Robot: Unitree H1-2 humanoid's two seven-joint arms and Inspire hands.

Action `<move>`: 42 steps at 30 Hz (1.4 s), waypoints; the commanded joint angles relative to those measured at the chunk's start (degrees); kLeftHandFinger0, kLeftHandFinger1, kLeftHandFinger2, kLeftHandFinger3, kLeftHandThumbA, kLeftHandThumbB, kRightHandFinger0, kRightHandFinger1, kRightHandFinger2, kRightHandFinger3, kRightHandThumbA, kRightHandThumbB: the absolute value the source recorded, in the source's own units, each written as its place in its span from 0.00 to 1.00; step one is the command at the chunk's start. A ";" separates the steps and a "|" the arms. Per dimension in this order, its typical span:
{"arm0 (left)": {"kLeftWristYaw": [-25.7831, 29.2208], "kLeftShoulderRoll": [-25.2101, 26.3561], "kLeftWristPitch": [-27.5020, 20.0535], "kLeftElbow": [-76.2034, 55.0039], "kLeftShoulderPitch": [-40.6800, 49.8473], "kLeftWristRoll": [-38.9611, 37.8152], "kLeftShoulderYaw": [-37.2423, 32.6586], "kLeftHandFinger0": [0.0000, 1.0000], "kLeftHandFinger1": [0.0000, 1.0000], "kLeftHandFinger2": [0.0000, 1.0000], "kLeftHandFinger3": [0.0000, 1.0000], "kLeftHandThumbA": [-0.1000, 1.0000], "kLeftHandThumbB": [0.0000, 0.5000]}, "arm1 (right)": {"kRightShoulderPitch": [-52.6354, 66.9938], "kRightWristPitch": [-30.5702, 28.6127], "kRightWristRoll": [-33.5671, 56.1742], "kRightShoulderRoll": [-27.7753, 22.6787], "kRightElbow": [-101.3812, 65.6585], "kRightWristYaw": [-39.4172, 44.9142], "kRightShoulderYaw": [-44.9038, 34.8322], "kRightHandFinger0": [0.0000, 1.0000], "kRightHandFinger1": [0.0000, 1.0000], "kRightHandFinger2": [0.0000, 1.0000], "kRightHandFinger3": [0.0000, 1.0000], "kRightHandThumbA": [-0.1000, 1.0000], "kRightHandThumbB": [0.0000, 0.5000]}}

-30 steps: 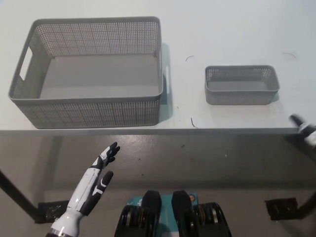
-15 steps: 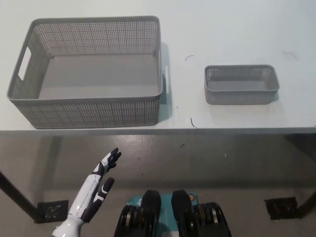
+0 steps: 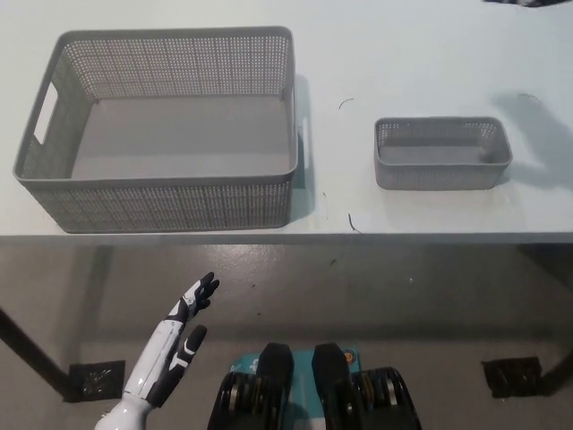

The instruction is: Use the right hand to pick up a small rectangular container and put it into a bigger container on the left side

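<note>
Pale and nearly bare, the desk carries a big grey mesh basket on its left part and a small grey rectangular basket well apart to the right, both upright and empty near the front edge. Below the desk edge at the lower left, the white left hand hangs over the floor with its fingers spread and nothing in it. A dark blurred shape sits at the top right edge, too cut off to tell whether it is the right hand.

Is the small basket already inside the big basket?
No, the small basket stands on the table, right of the empty big basket.
</note>
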 commanded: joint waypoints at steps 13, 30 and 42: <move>0.61 -1.40 0.94 -5.31 -0.16 1.09 0.13 1.00 1.00 1.00 1.00 1.00 0.62 | -34.60 -4.59 -16.53 13.43 55.86 30.31 31.03 1.00 1.00 1.00 1.00 1.00 0.89; 0.03 -1.30 0.10 -3.55 -0.47 0.29 0.17 1.00 1.00 1.00 1.00 1.00 0.64 | -31.86 -5.90 -17.63 21.43 69.56 25.25 33.19 1.00 1.00 1.00 1.00 1.00 1.00; 0.01 -1.15 -0.89 -3.25 -0.47 0.12 0.46 1.00 1.00 1.00 1.00 1.00 0.61 | -26.82 -5.34 -17.53 22.12 70.66 19.07 30.00 1.00 1.00 1.00 1.00 1.00 0.96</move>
